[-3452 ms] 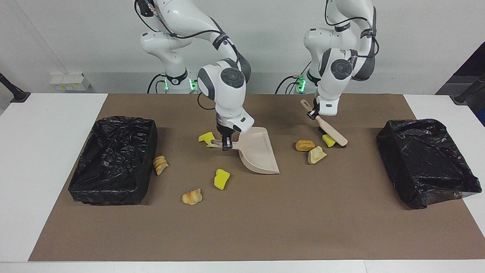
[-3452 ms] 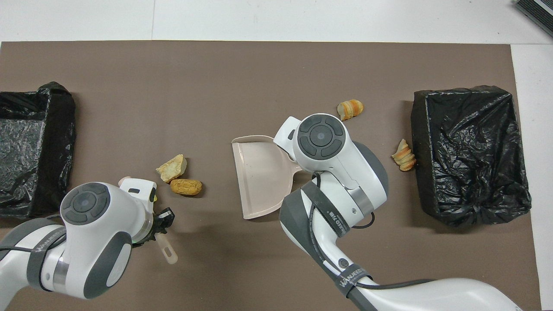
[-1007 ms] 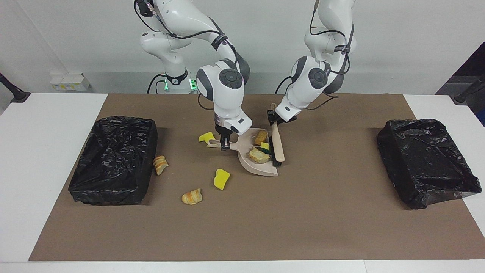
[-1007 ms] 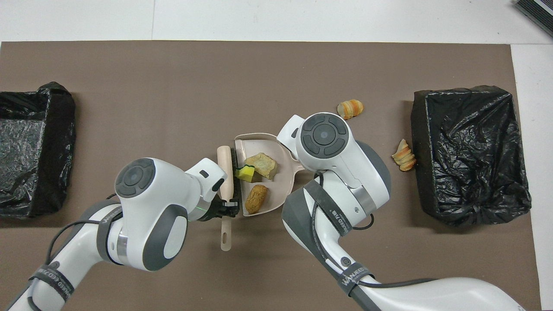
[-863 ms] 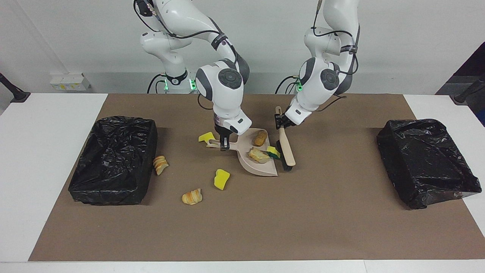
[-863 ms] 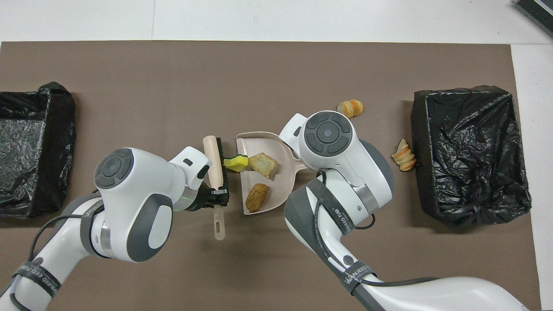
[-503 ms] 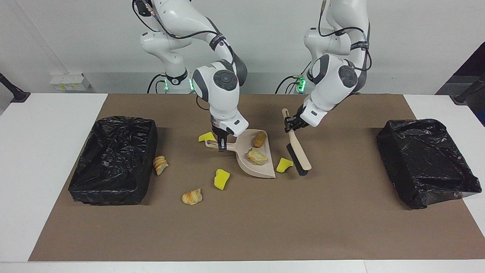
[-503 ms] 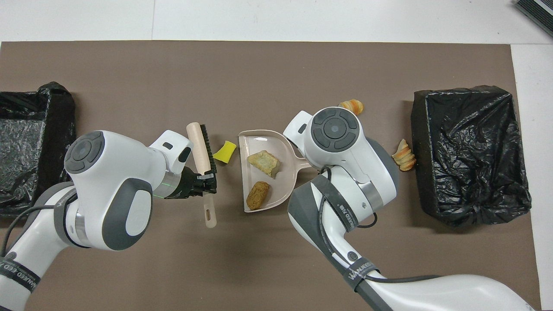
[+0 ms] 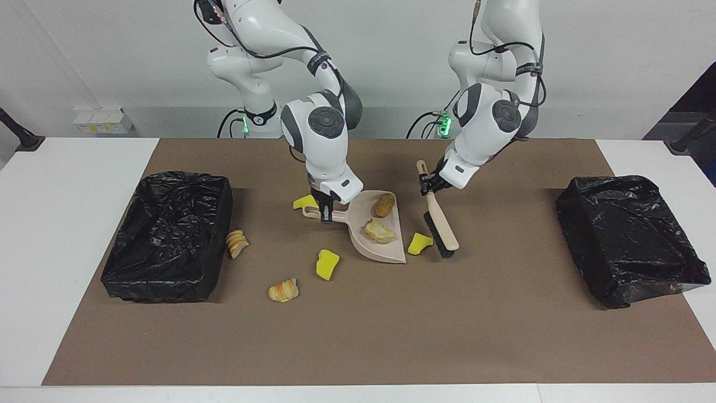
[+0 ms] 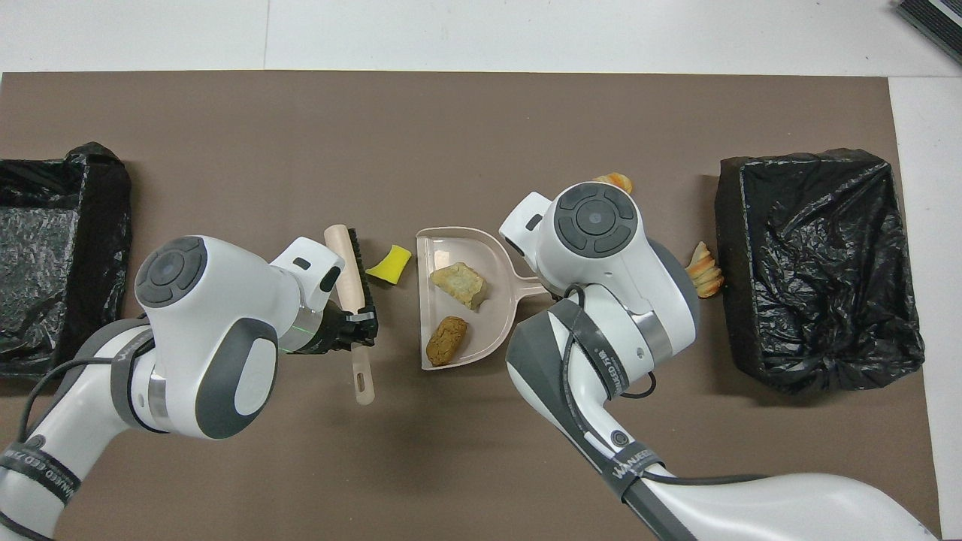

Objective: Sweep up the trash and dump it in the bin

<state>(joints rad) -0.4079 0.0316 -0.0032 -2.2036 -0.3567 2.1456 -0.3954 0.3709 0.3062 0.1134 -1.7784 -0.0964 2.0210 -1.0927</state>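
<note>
The right gripper (image 9: 326, 215) clenches the dustpan (image 9: 376, 226) handle, holding its lip on the tabletop (image 9: 391, 336) so trash can slide in. The left gripper (image 9: 428, 186) grips the brush (image 9: 439, 224), bristles down beside the pan's mouth, a yellow sponge (image 9: 419, 243) between them. In the pan lie two tan bread pieces (image 9: 379, 230). More sponge (image 9: 326, 264) and bread (image 9: 283, 290) lie beside the pan, toward the right arm's bin (image 9: 168, 235).
</note>
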